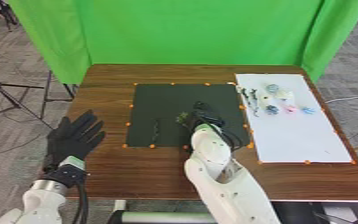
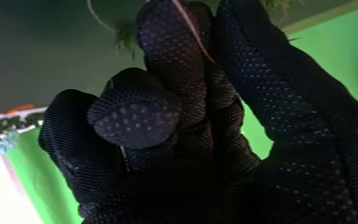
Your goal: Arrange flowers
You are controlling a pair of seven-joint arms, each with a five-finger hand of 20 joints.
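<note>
A brown wooden counter (image 1: 104, 175) with visible grain fills much of the head view. At its centre lies a matte black rectangular mat (image 1: 160, 105); at right is a smooth white sheet (image 1: 304, 145). Small orange dots (image 1: 152, 146) mark the edges of both.

The right hand (image 1: 209, 120), in black fabric, is over the mat's right part, just right of a feathery green sprig (image 1: 182, 119). In the right wrist view the glove of the right hand (image 2: 193, 182) is fine mesh with pale raised dots. A thin reddish-brown stem (image 2: 191, 25) crosses it, and wispy greenery (image 2: 127, 39) shows just beside it; I cannot tell whether the right hand grips either.

The left hand (image 1: 71, 140), also black fabric, is spread wide at the counter's left edge, holding nothing.

A slim, dark, crooked twig (image 1: 156, 131) lies on the mat's lower left part. On the sheet's upper part are dark, knobbly stems (image 1: 254, 100), a rounded white bloom (image 1: 284, 95), a dark blue one (image 1: 271, 109), a small pink one (image 1: 290, 108) and a spiky light-blue one (image 1: 308, 110).

Behind the counter hangs a green cloth (image 1: 193, 37), softly creased.
</note>
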